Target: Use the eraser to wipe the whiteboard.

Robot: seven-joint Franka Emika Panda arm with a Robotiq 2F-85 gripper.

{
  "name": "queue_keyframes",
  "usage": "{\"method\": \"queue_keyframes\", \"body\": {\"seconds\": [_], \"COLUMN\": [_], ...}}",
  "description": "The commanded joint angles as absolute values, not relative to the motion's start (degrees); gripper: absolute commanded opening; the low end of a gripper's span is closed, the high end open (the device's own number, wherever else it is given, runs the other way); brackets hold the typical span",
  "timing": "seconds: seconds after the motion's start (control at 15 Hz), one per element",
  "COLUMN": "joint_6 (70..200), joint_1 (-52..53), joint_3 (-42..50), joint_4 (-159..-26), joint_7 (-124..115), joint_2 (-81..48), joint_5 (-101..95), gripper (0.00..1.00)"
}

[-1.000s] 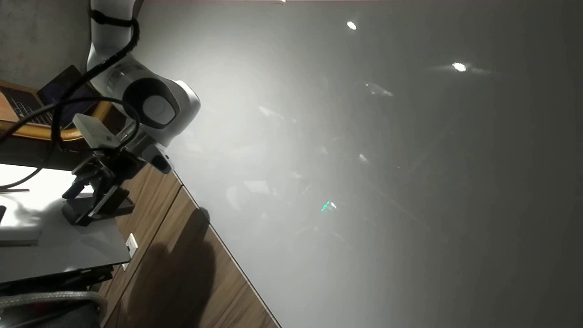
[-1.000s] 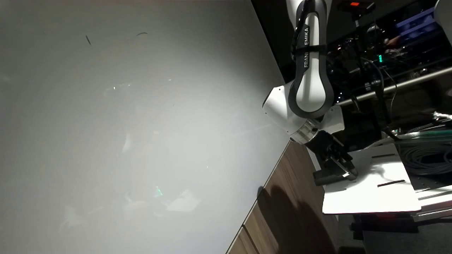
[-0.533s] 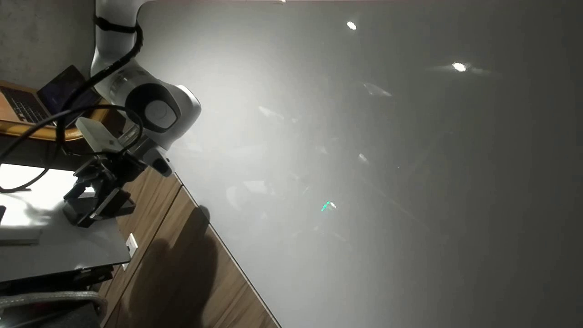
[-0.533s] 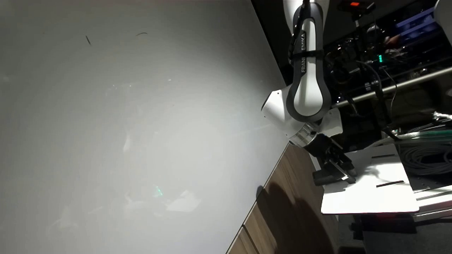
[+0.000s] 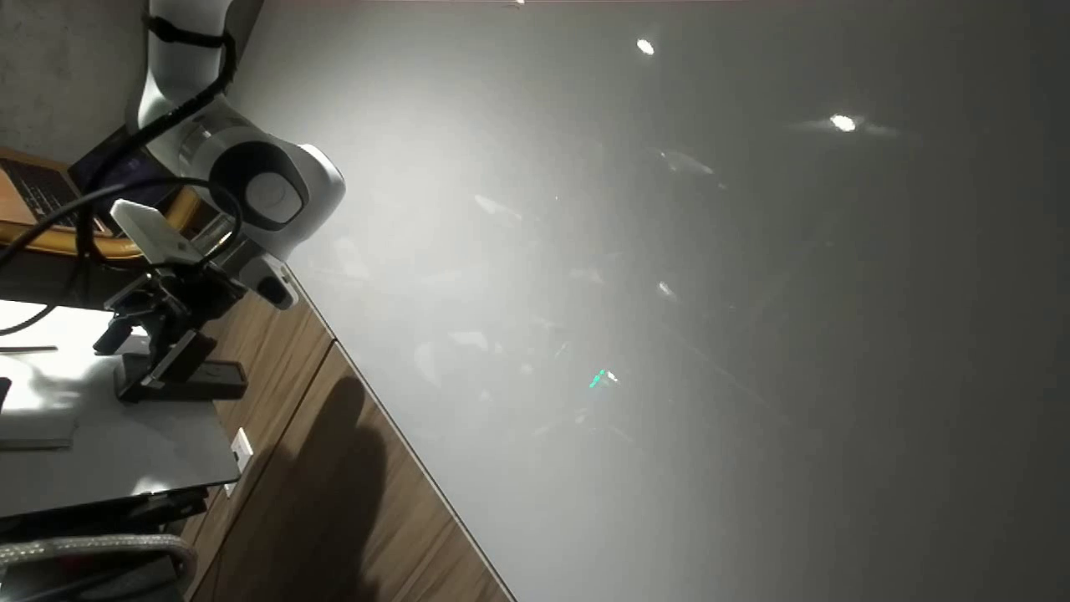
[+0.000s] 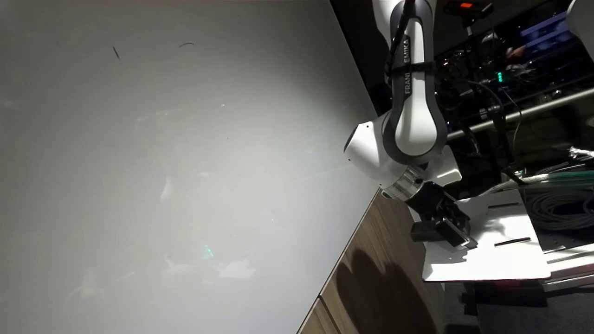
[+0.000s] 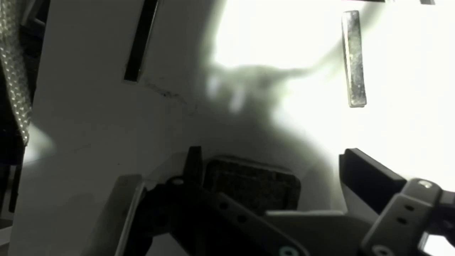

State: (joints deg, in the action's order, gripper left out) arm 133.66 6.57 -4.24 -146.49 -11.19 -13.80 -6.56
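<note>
The eraser [image 5: 209, 380] is a dark oblong block lying on the white tabletop by its edge near the wood panel; it also shows in an exterior view [image 6: 424, 231]. My gripper [image 7: 268, 151] is open and empty. In the wrist view the eraser [image 7: 252, 185] lies between the spread fingers, closer to the left finger, its near part hidden by the gripper. The gripper also shows over the eraser in both exterior views [image 5: 127, 361] [image 6: 465, 241]. The large whiteboard [image 5: 669, 502] fills much of both exterior views [image 6: 232, 199]. Thin dark marks [image 6: 115, 52] show near its top.
The small white tabletop [image 5: 92, 472] carries a black strip [image 7: 140, 44] and a pale metal bar [image 7: 354, 58]. A wood panel [image 5: 288, 418] runs below the whiteboard. An open laptop [image 5: 42, 188] sits behind the arm. A loose black cable [image 5: 167, 181] hangs along the arm.
The arm and gripper have shifted left and slightly up in an exterior view, uncovering more of the eraser's end. The eraser stays at about the same place.
</note>
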Motion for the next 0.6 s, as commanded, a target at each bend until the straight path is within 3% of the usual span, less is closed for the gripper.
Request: {"method": "queue_keyframes", "body": {"seconds": [0.0, 0.53], "joint_6": [133.1, 128.2], "joint_1": [7.0, 6.6], "joint_3": [-3.3, -3.0], "joint_4": [-147.7, -149.2], "joint_7": [-12.7, -13.5], "joint_2": [-12.3, -0.5], "joint_5": [-7.7, -9.9], "gripper": [1.0, 1.0]}}
